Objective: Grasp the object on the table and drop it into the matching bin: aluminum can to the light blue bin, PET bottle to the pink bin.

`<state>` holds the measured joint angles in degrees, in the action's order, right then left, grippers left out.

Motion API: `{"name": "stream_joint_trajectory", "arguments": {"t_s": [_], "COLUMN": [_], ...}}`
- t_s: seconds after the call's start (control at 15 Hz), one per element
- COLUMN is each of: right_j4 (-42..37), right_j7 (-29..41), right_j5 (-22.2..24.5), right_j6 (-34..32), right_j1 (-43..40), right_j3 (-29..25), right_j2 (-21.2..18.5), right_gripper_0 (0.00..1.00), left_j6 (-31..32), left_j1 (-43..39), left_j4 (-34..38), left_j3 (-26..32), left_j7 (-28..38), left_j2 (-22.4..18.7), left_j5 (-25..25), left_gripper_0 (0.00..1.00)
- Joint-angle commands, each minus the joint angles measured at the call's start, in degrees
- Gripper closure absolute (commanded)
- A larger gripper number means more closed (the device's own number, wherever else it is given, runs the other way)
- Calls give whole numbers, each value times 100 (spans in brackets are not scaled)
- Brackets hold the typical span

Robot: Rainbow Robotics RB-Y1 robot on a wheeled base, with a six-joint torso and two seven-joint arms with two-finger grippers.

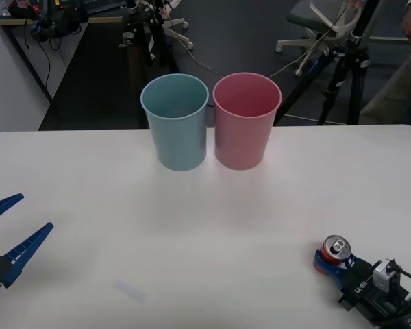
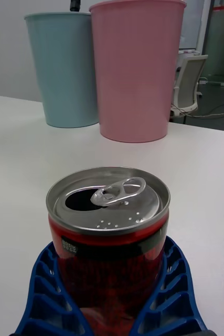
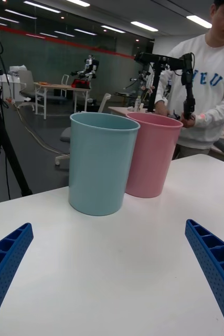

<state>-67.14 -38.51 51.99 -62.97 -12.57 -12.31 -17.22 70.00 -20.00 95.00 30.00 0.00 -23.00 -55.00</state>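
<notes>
Blue letters "EU" partly visible on a person's white sweatshirt (image 3: pixel 211 84), small print on can (image 2: pixel 109 236) unreadable

Light blue bin (image 1: pixel 175 123) left of, touching pink bin (image 1: pixel 246 122); aluminum can (image 1: pixel 334 251) near-right.

A broad white table (image 1: pixel 205 226) carries a tall pale blue plastic bin (image 1: pixel 175 123) and a pink plastic bin (image 1: pixel 246 122) touching at the far edge, a small red aluminum can (image 1: pixel 333 253) near the right front corner.

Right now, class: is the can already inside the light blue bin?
No. The can stands upright on the table between the right claw's fingers, apart from the light blue bin.
</notes>
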Motion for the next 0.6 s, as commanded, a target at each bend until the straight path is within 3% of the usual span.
{"name": "stream_joint_trajectory", "arguments": {"t_s": [0.07, 0.33, 0.6], "right_j4": [-97, -879, -2409], "right_j7": [81, 687, 1355], "right_j5": [-39, 13, 286], "right_j6": [-215, -101, 778], "right_j1": [0, -158, -642], "right_j3": [-96, -158, -35], "right_j2": [-1, -1, -1], "right_gripper_0": [100, 100, 100], "left_j6": [0, 0, 0], "left_j1": [0, 0, 0], "left_j4": [0, 0, 0], "left_j3": [0, 0, 0], "left_j7": [0, 0, 0], "left_j2": [0, 0, 0], "left_j5": [0, 0, 0], "left_gripper_0": [0, 0, 0]}}
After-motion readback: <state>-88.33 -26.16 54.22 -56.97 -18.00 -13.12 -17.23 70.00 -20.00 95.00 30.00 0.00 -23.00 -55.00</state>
